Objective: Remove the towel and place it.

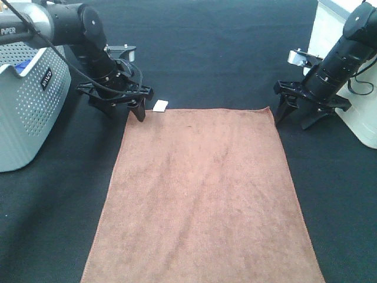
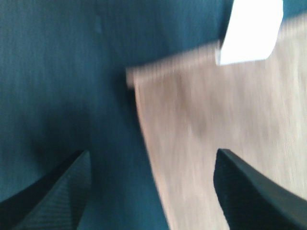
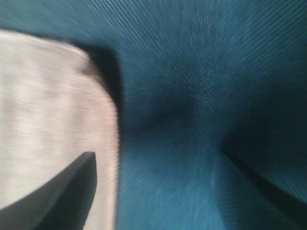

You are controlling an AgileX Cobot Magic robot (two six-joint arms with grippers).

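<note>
Fingers [image 2: 57, 191] of the left gripper [image 1: 125, 112] spread wide, nothing between them, straddling the towel's far left corner. One is over the dark table cover [image 1: 224, 53], the other over the towel [image 1: 200, 194]. Right gripper [image 1: 293, 121] likewise open and empty at the far right corner. Its wrist view is blurred, so whether a finger touches the hem is hard to say.

Towel lies flat, spread across the table between both arms, white tag [image 1: 160, 106] at the left corner.

Risks:
- Thin hem lies flush on the cover. Closing too high likely misses it; closing too low may pinch the cover too.
- If one corner is caught and the other missed, the cloth would drag and bunch.
- Grey perforated basket [image 1: 29, 112] stands near the left arm, so a wide swing could knock it.

Materials: towel is reddish-brown, short-piled, matte, rectangular, limp, with a stitched border. Cover is a dark fine weave. Basket looks like rigid plastic.
</note>
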